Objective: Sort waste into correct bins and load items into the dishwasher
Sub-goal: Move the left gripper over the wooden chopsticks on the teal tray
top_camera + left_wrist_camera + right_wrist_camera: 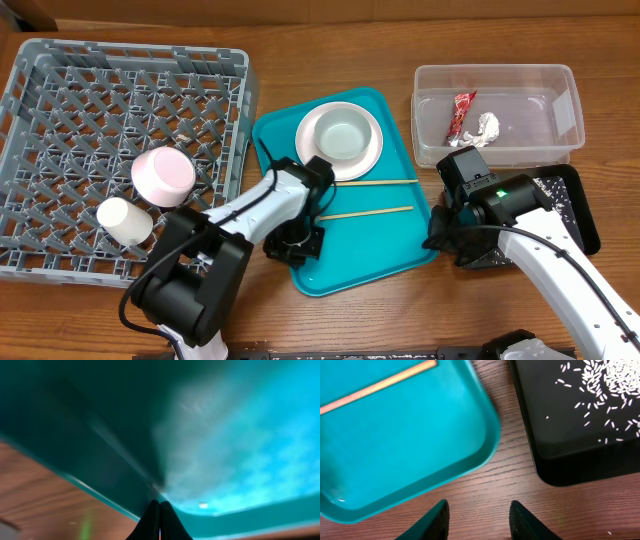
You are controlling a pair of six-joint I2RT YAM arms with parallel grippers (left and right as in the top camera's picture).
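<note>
Left of the left tool (293, 243), the dish rack (60, 100) already carries the pink bowl (163, 172) and white cup (125, 218). That tool is pinched shut on the left rim of the teal tray (390, 240), near its front corner. Just beyond it lie the two chopsticks (375, 181), then the white plate (375, 150) with the grey-green bowl (340, 135) on it. To lift a chopstick well, it would probably need to part its jaws, straddle the stick crosswise and close low. The right tool (479, 505) hangs partly open and empty over bare tabletop (510, 475), the black tray (560, 455) of rice grains (605, 380) to its right, the clear tub (530, 110) with red wrapper (462, 115) and tissue (487, 127) beyond. The left wrist view is blurred; a pale speck by the tips may be a grain.
</note>
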